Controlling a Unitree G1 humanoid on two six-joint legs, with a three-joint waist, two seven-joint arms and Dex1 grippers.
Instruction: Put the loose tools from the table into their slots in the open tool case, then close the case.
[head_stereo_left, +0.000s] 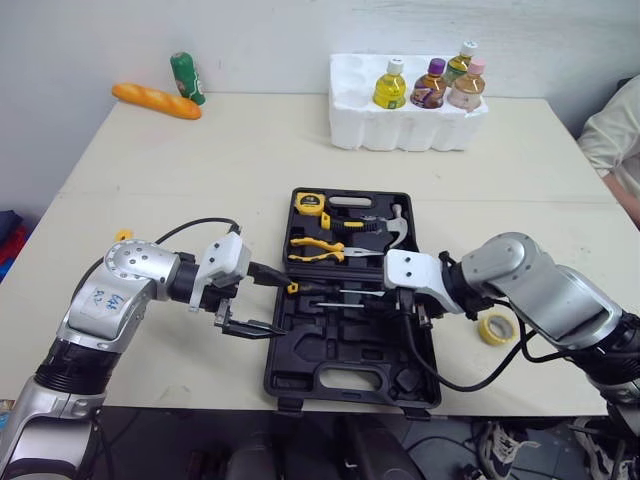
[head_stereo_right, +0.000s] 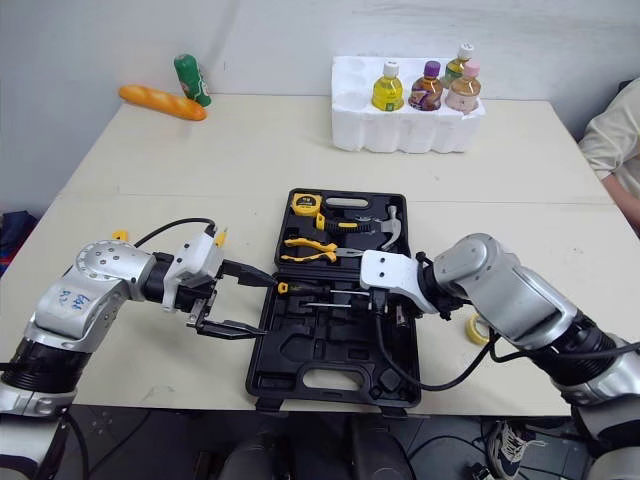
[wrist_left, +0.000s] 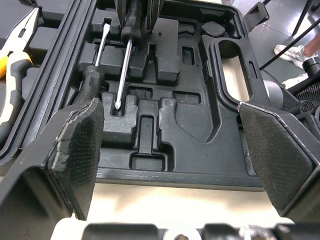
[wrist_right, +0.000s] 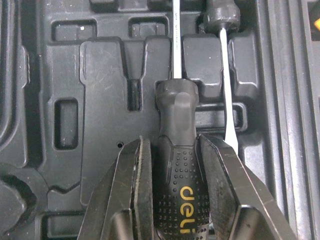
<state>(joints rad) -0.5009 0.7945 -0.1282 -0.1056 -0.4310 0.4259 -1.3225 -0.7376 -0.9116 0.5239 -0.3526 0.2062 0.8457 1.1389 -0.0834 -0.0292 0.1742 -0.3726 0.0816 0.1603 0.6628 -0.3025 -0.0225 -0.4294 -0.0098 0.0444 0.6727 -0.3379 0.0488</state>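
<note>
Case (head_stereo_left: 330, 350) holds pliers (head_stereo_left: 318, 248), hammer (head_stereo_left: 395, 232), tape (head_stereo_left: 309, 203); right gripper (wrist_right: 172, 142) grips screwdriver (wrist_right: 174, 100); left gripper (wrist_left: 167, 110) wide.

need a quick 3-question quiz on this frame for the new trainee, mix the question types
1. True or false: the left claw is shut on a tool.
2. What does the right claw hold over the tool case? A) pliers B) screwdriver C) hammer
3. Fill in: the loose item on the table, right of the case, is a yellow ____.
Key: 1 false, it is open and empty; 2 B; 3 tape roll.
</note>
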